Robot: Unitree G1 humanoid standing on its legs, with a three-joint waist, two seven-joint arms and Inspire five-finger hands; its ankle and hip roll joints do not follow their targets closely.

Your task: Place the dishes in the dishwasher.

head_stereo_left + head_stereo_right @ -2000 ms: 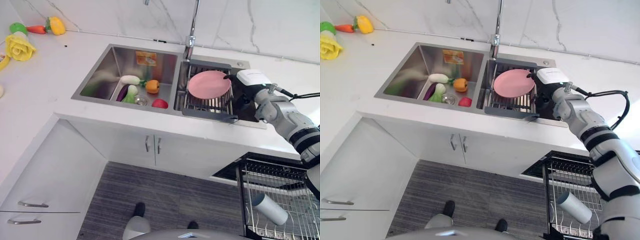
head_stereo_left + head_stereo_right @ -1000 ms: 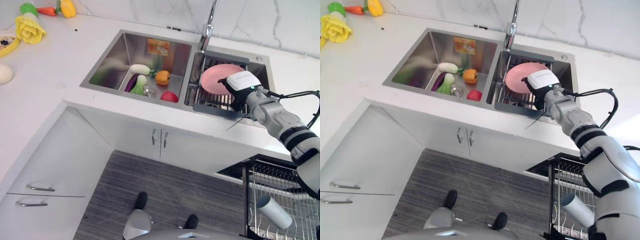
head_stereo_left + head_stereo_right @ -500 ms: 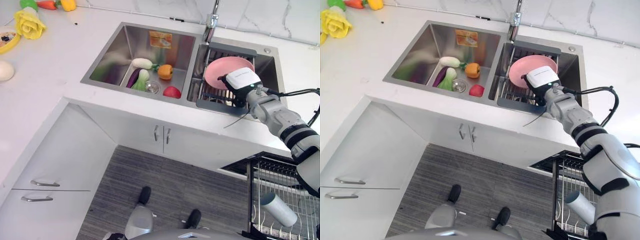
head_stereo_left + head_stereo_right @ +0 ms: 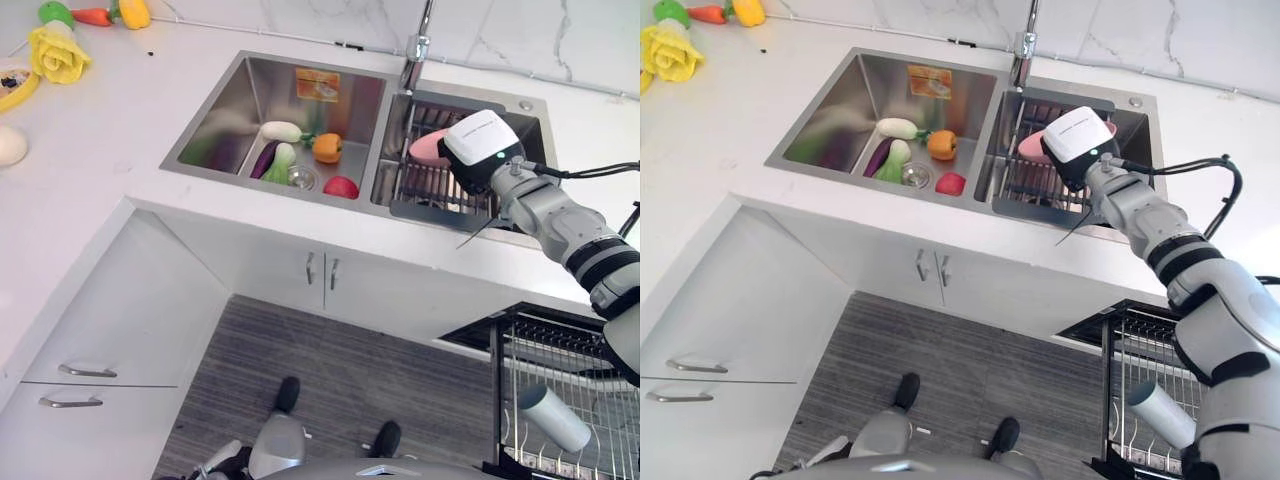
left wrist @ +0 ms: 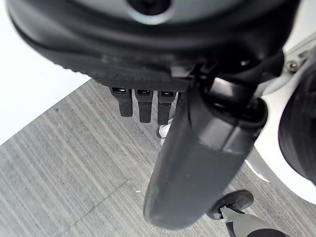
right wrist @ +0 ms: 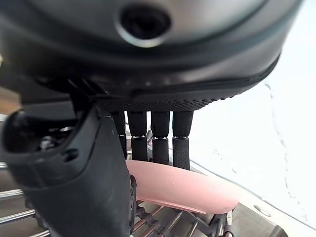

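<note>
Over the right-hand basin of the steel double sink (image 4: 232, 118), I have my right hand (image 6: 153, 133) at the round pink plate (image 6: 187, 190), which sits tilted on the dark wire drying rack (image 4: 432, 187) in that basin. Through the right wrist camera the fingers (image 6: 160, 140) reach down behind the plate's upper rim and the thumb (image 6: 74, 177) comes down on the near face, so the plate lies between them, edge-on to the palm; I judge this a pinch on the rim, though I cannot see actual contact on the far side. From the head cameras the white wrist housing covers most of the plate, leaving a pink sliver at its left. The plate's flat face runs roughly across the rack, and my right arm is plainly the nearer one; my left hand (image 5: 143, 106) hangs low over the grey floor, fingers open, holding nothing. The open dishwasher rack (image 4: 560, 400), with a white cylindrical cup (image 4: 553, 418) already in it, lies well apart, below and to my right, so the carry would go that way.
</note>
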